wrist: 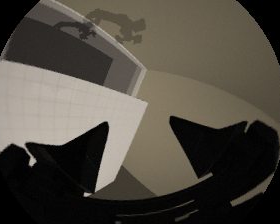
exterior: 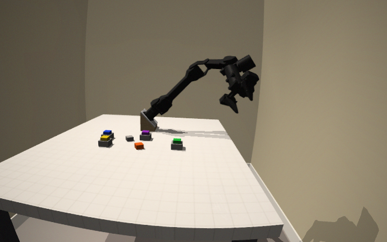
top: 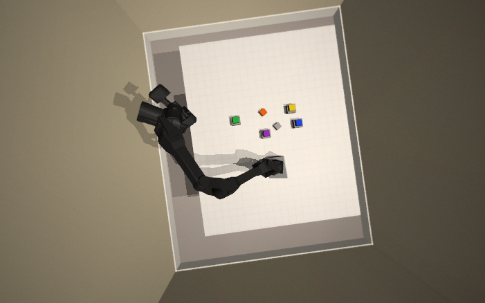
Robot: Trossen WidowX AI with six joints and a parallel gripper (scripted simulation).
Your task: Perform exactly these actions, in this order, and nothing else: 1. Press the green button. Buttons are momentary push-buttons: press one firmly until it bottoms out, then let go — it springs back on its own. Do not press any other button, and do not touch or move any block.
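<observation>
The green button (top: 236,120) (exterior: 176,140) stands on a dark grey base on the table and its cap sits raised. My gripper (top: 175,104) (exterior: 244,106) (wrist: 139,122) is open with nothing between its fingers. It hangs high above the table's level, near the table edge on the green button's side, and is well apart from the button. Its fingers tilt downward in the exterior view. The green button does not show in the wrist view, where the fingers frame the table's corner and the wall.
A purple button (top: 266,133) (exterior: 145,132), a blue button (top: 299,122) (exterior: 107,132) and a yellow button (top: 292,108) (exterior: 105,137) stand on the table (top: 255,67) (exterior: 158,186) (wrist: 56,100). An orange block (top: 262,112) (exterior: 139,145) and a grey block (top: 277,126) (exterior: 129,138) lie among them.
</observation>
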